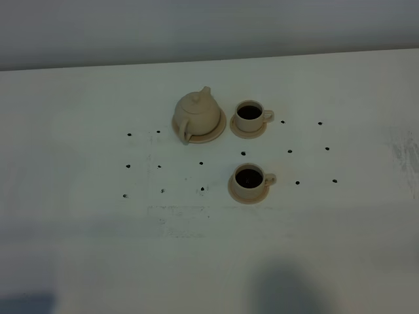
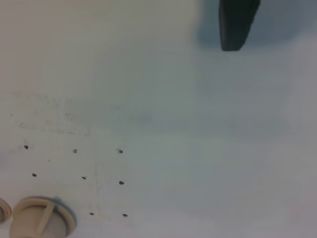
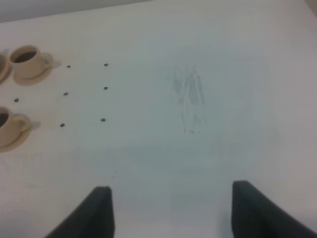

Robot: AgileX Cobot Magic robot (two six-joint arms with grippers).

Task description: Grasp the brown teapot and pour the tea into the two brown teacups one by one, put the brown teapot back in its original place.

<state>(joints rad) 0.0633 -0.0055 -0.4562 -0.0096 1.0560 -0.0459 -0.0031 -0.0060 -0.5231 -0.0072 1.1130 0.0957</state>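
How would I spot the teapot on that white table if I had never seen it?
Look at the white table and find the cluster of beige crockery near its middle. The brown teapot is the leftmost piece, on a wide saucer. Unlike the two brown teacups beside it, it is bigger, round-bodied and has a knobbed lid.

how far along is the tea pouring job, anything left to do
It looks finished. Both teacups, far and near, hold dark tea on their saucers. The brown teapot stands upright on its wide saucer, lid on. Nothing is in hand: the right gripper is open over bare table, away from the set, and the left fingers hold nothing. Nothing visible is left.
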